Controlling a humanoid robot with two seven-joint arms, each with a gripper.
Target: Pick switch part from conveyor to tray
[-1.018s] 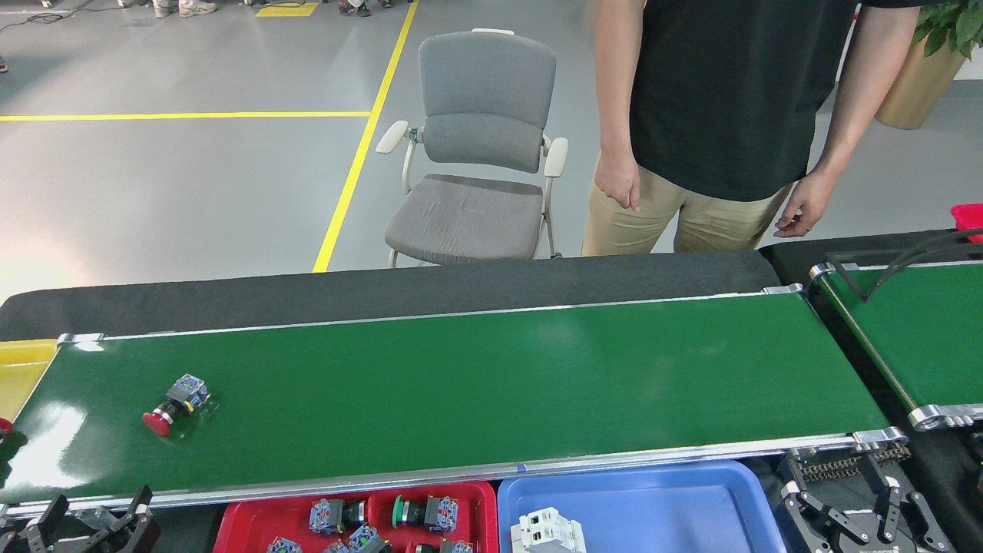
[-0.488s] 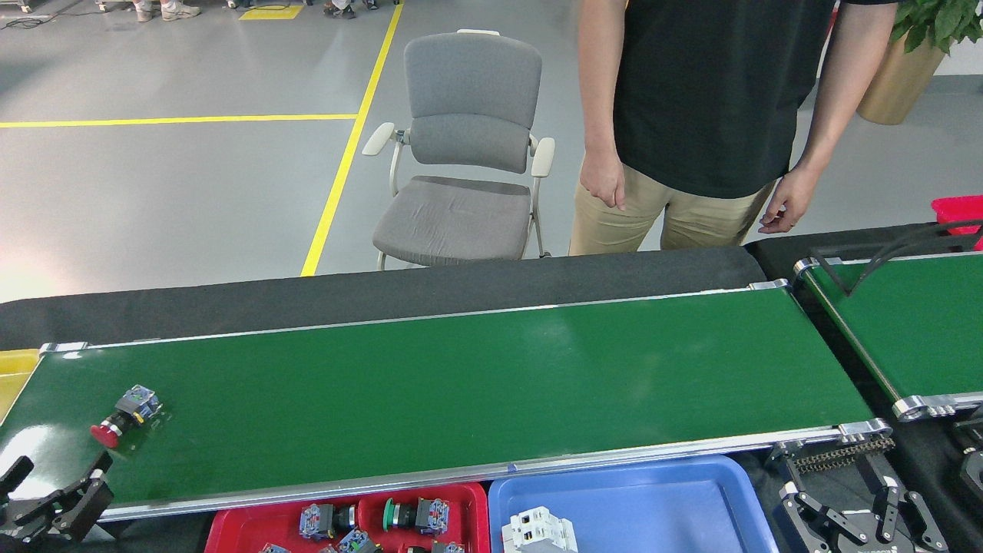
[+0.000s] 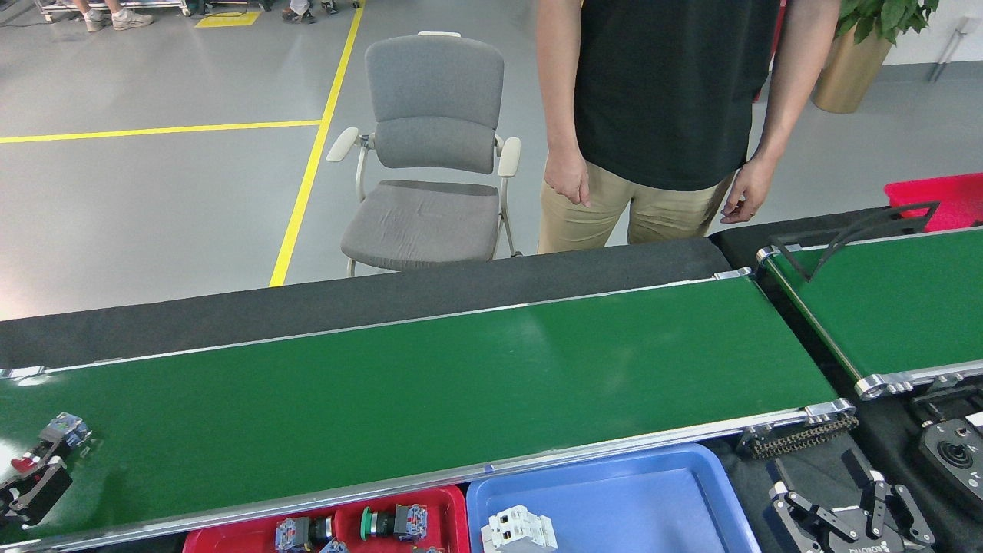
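**Reaching in at the conveyor's left end**

Standing by the conveyor [image 3: 430,384], one sees a long stretch of bare green belt running from its right roller almost to its left end, with nothing on it between the silver side rails. The only piece on the belt is the switch part [image 3: 47,444], with a red button and a grey-blue block, lying on its side close to the conveyor's left end and about midway between its front and back rails.

The left gripper [image 3: 29,485] comes in low over the conveyor's front-left corner, right at the picture's border. Its dark fingers sit just beside the switch part's red button, perhaps touching it; how far they are spread I cannot tell, since most of the gripper is cut off.

The right gripper [image 3: 852,518] rests off the conveyor's right end, in front of the chain drive, its black fingers spread apart and holding nothing.

Below the conveyor's front rail sit a red tray [image 3: 453,507], holding several switch parts, and a blue tray [image 3: 653,507] with a white breaker inside. Beyond the conveyor's back rail stand a person [image 3: 660,100] and a grey chair [image 3: 430,153].
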